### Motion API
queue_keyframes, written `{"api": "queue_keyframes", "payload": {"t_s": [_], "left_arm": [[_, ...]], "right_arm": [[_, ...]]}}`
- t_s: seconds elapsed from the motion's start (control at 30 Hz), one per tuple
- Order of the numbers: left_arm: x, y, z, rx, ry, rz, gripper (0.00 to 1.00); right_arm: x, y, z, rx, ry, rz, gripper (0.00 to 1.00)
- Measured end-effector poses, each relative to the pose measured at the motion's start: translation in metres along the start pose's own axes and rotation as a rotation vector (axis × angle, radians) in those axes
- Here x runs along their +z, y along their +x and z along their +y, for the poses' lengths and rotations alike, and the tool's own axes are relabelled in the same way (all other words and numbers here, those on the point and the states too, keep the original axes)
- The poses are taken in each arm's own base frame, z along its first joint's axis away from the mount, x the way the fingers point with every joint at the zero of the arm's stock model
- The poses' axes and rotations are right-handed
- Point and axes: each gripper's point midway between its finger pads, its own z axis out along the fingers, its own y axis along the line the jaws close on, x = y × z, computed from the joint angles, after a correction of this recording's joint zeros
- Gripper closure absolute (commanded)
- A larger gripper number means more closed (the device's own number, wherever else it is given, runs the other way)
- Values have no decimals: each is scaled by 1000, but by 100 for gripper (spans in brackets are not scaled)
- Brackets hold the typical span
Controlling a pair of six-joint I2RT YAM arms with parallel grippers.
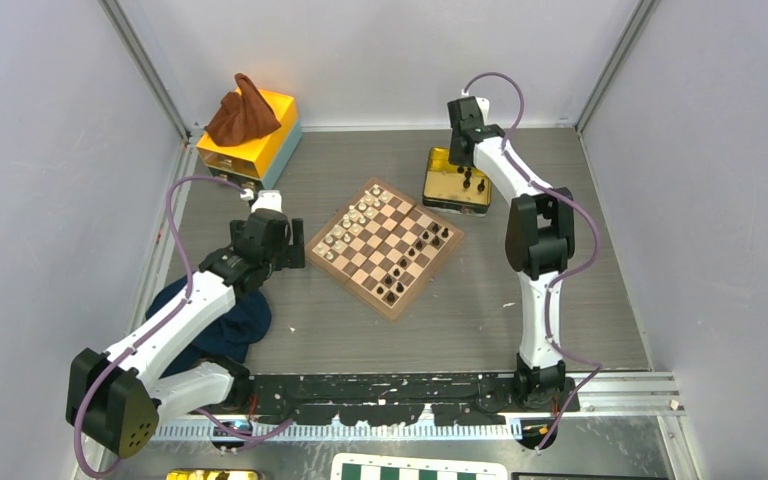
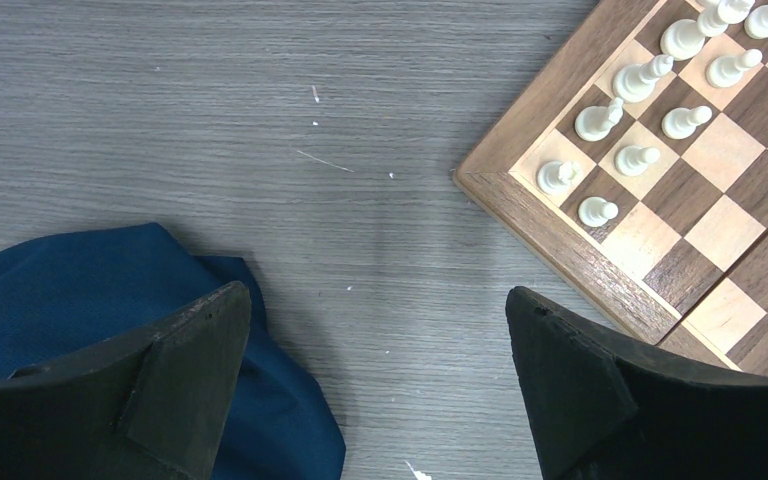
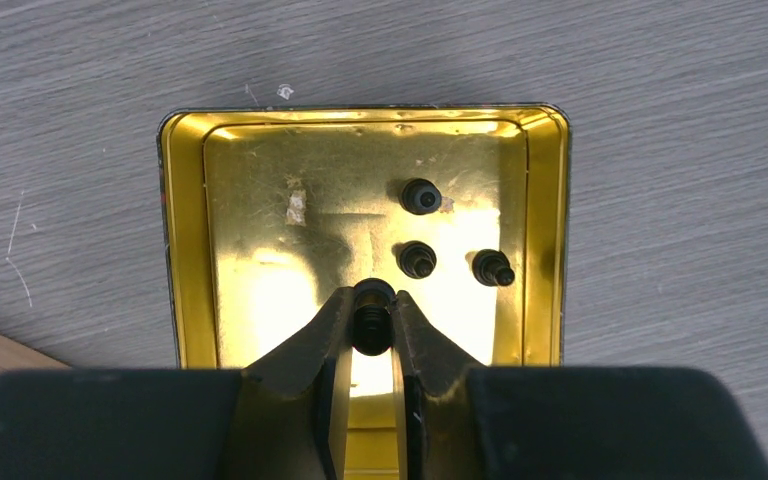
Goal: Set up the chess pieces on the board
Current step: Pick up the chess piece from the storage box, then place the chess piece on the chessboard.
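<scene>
The tin (image 3: 188, 250) under my right claw (image 3: 371, 305) is gilt metal, mirror-bright, scuffed and smeared in patches. The black piece (image 3: 371, 325) between my fingers (image 3: 305, 352) looks like smooth, faintly shiny plastic; the fingers themselves are matt black plastic. The table (image 3: 80, 120) is matt grey with a wood-grain texture. The board (image 2: 560, 252) is smooth satin wood, the blue cloth (image 2: 80, 280) soft, matt and creased

Gold tin (image 3: 185, 250), blue cloth (image 2: 80, 280), possibly cloth-draped yellow box (image 1: 268, 142).
</scene>
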Motion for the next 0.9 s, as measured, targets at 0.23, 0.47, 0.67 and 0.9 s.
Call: {"api": "queue_keyframes", "payload": {"t_s": [0.23,0.47,0.67,0.9], "left_arm": [[0,0,0,-4,3,0,0],[-1,0,-1,-6,7,2,0],[-1,1,-2,-6,13,7,0],[-1,2,-5,-9,29,12,0]], "right_arm": [[-25,-2,4,-8,-21,-14,99],[-71,16,28,-76,-70,-9,99],[-128,43,50,-158,-126,-14,99],[-178,86,55,-243,-155,2,99]]}}
